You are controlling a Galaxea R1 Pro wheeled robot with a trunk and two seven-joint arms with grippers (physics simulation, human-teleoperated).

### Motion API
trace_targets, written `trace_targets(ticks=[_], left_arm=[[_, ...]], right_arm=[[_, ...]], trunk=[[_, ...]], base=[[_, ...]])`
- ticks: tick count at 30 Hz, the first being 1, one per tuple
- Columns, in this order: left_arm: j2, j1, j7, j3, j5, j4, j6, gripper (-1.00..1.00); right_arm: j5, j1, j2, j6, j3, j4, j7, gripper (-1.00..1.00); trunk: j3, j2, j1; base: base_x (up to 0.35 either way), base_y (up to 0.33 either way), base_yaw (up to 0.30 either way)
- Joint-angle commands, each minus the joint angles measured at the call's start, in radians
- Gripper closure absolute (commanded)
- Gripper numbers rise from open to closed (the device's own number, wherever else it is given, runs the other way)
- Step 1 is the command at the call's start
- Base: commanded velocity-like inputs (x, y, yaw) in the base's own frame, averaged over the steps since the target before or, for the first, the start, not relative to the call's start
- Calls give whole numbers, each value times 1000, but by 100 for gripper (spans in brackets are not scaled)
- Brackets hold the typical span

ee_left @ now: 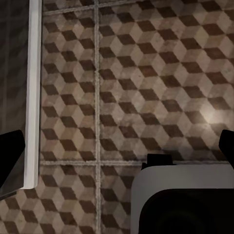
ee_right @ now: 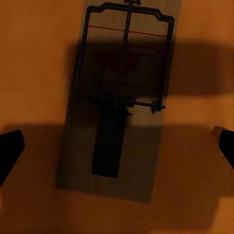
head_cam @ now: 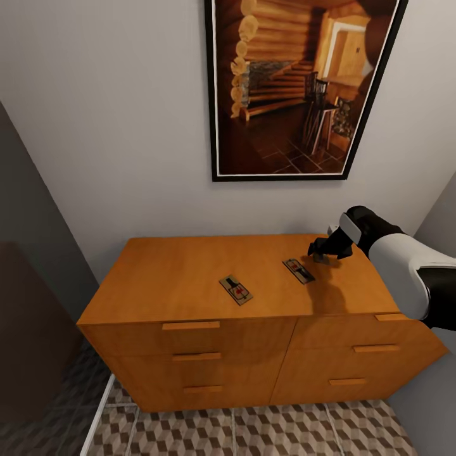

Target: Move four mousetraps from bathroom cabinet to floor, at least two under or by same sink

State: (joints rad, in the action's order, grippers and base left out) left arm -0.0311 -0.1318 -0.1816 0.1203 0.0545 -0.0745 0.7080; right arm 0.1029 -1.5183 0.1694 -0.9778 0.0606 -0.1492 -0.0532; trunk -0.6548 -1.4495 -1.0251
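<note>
3 flat tan wooden mousetraps [head_cam: 235, 289] [head_cam: 298, 270] lay on the flat top of the low orange-brown wooden cabinet [head_cam: 171, 278]. The right gripper [head_cam: 322, 253] hovered above the right-hand one [ee_right: 117, 97], fingers apart. The left gripper's [ee_left: 117, 146] fingers were spread over the cube-patterned tiled bathroom floor [ee_left: 146, 83].

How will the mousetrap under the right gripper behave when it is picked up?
The mousetrap looks like a flat wooden board, so probably stiff and light. Lying flat on the cabinet, it offers little edge to grip. Its wire parts may snag the fingers.

A home — wooden cabinet [head_cam: 253, 297], framed picture [head_cam: 297, 82], patterned tiles [head_cam: 266, 430].
</note>
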Motion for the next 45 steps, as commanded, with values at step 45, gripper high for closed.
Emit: trace_targets(ticks=[45], left_arm=[[0, -2, -3, 9, 5, -4, 5, -100]], right_arm=[[9, 0, 1, -4, 7, 8, -2, -100]], trunk=[[-3, 0, 0]], base=[[0, 0, 0]])
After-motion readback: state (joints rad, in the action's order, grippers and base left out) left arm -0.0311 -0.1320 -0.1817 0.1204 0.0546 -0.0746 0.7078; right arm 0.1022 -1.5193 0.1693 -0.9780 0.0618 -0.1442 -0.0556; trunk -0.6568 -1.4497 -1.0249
